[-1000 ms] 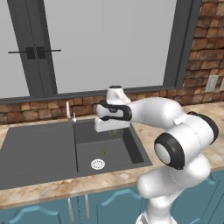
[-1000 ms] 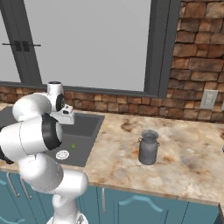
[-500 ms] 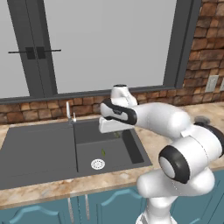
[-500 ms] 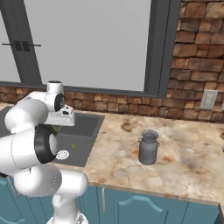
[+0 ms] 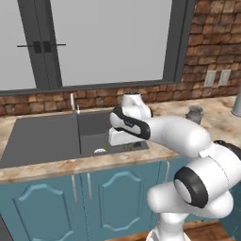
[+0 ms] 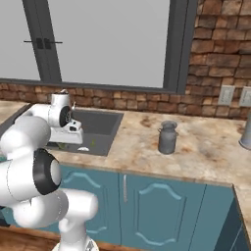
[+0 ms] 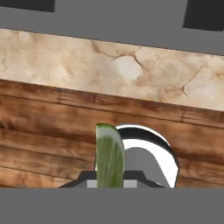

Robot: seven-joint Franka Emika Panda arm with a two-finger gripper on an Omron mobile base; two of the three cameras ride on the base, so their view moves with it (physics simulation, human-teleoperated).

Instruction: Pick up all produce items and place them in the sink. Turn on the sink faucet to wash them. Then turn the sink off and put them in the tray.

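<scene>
In the hand view a slender green produce item (image 7: 109,157) stands upright with my gripper (image 7: 109,177) shut on its lower end. Beyond it lie brown wooden boards (image 7: 48,127); I cannot tell whether they are the tray. In the left base view my gripper (image 5: 125,143) hangs at the front right of the dark grey sink (image 5: 42,139), next to the white drain (image 5: 99,151). The thin silver sink faucet (image 5: 72,102) stands at the sink's back edge. In the right base view my hand (image 6: 68,133) hangs over the sink (image 6: 100,122).
A small metal jug (image 5: 194,114) (image 6: 167,138) stands on the marble counter (image 6: 196,152) right of the sink. A brick wall and a window run along the back. Blue cabinet doors (image 5: 108,197) sit under the counter.
The whole picture has shifted, so the base has driven. The hand has come from over the basin's middle toward its front right edge, still shut on the green piece.
</scene>
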